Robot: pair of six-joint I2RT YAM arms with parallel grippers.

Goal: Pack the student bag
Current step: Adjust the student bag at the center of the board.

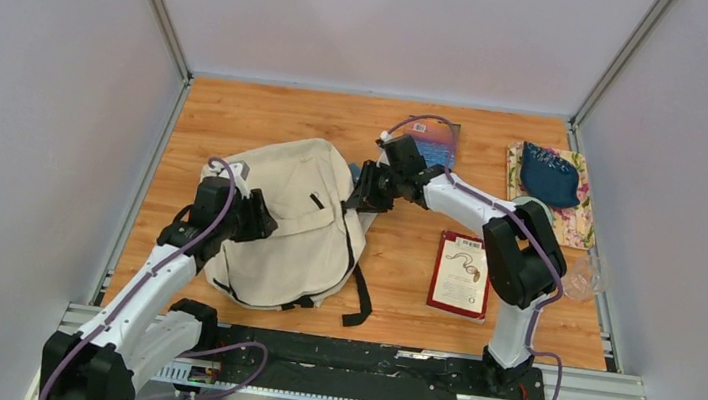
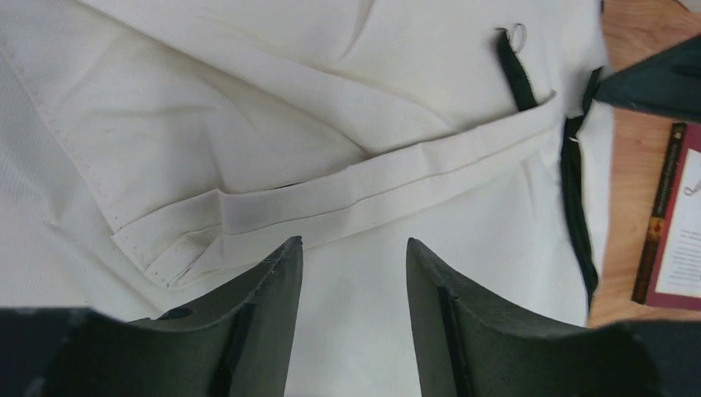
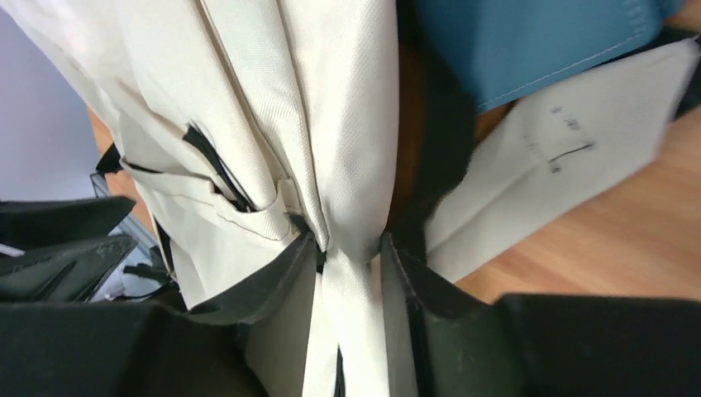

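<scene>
Black fingers of the left gripper (image 2: 354, 241) fill the bottom of its own view. They stand apart with nothing between them, just above the front flap of the student bag (image 1: 287, 223). The bag lies flat on the wooden table (image 1: 240, 107), between the two arms.

At the bag's upper right corner, the right gripper (image 3: 347, 241) is letting go of a bunched fold of the cream cloth between its fingers. A blue thing (image 3: 562, 41) shows just past that fold. I cannot tell if it is inside the bag or beside it.

To the right of the bag lies a red book (image 1: 462, 273), apart from it. Farther right of the bag, a dark blue pouch (image 1: 549, 174) sits on a flowery notebook (image 1: 577, 223).

I think the job is near its start. Neither gripper is pulling the bag's mouth open, and these things are not yet packed. Next, one gripper must keep the mouth wide while the other brings a book. The soft cloth may slip and flop shut.
</scene>
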